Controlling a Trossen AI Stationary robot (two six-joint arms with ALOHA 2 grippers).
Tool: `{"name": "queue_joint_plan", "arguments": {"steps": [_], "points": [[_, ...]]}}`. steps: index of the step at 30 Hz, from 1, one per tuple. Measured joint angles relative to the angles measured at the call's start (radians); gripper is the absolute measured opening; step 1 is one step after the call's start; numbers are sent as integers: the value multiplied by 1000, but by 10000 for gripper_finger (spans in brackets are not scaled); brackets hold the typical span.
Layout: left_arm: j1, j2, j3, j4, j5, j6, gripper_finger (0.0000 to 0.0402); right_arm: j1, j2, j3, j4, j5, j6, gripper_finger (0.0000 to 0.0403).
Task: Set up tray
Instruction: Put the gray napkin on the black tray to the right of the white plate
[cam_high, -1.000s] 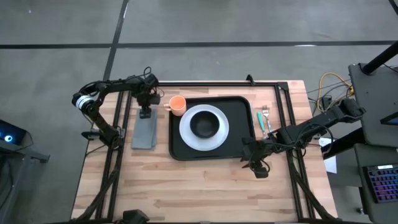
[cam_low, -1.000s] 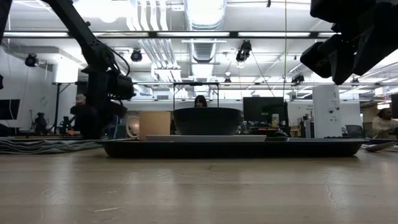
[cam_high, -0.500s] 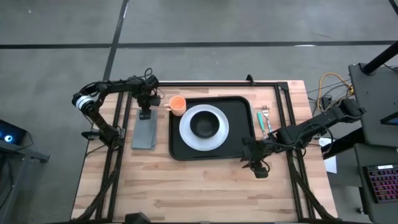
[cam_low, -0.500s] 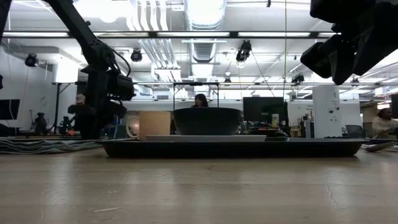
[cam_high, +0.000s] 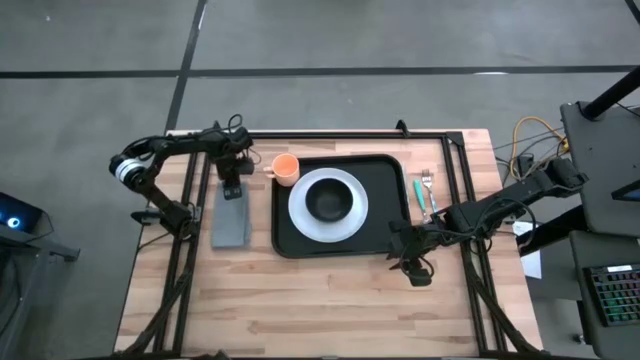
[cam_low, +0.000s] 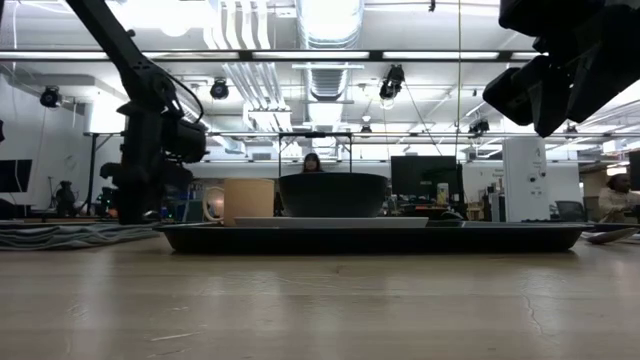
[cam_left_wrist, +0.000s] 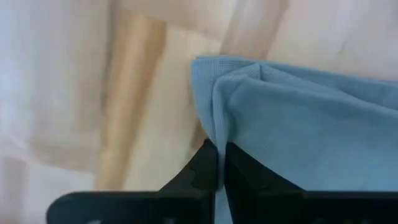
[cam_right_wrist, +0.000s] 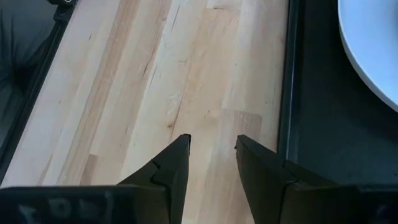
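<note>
High view first: the large black rectangular tray with rounded corners and a raised rim lies in the middle of the light wooden table. On it sits a round white plate with a dark bowl at its centre, and a small orange cup stands at the tray's far left corner. Just beside the tray's left edge lies a folded grey-blue cloth napkin, and off its right edge rest a fork and a teal-handled utensil.

The left gripper is down at the napkin's far end. From the left wrist view its fingers are pressed close together with a fold of cloth between them, so I'd say it has the napkin pinched. The right gripper hangs near the tray's near right corner, over bare wood; the right wrist view shows its jaws apart, nothing between them.

That tray looks stiff and flat, likely smooth plastic, and loaded with crockery it would be heavy and apt to tip. I'd take it by the raised rim at a long side, or push it. The napkin is soft and limp; a pinch at a corner fold will drag it.
</note>
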Motion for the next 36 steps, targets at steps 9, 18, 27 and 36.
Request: {"name": "queue_joint_plan", "arguments": {"steps": [9,18,27,36], "points": [[-103,-176,99,-226,-13,-143,1,0,0,0,-1,3,0,121],[-279,-355,310,-453,-18,-337,0,-1,0,0,-7,19,-7,121],[-563,-349,565,-611,-18,-559,0,-1,-1,0,-8,172,16,121],[-808,-200,856,-641,-78,-772,0,-2,-4,137,-8,390,22,121]]}}
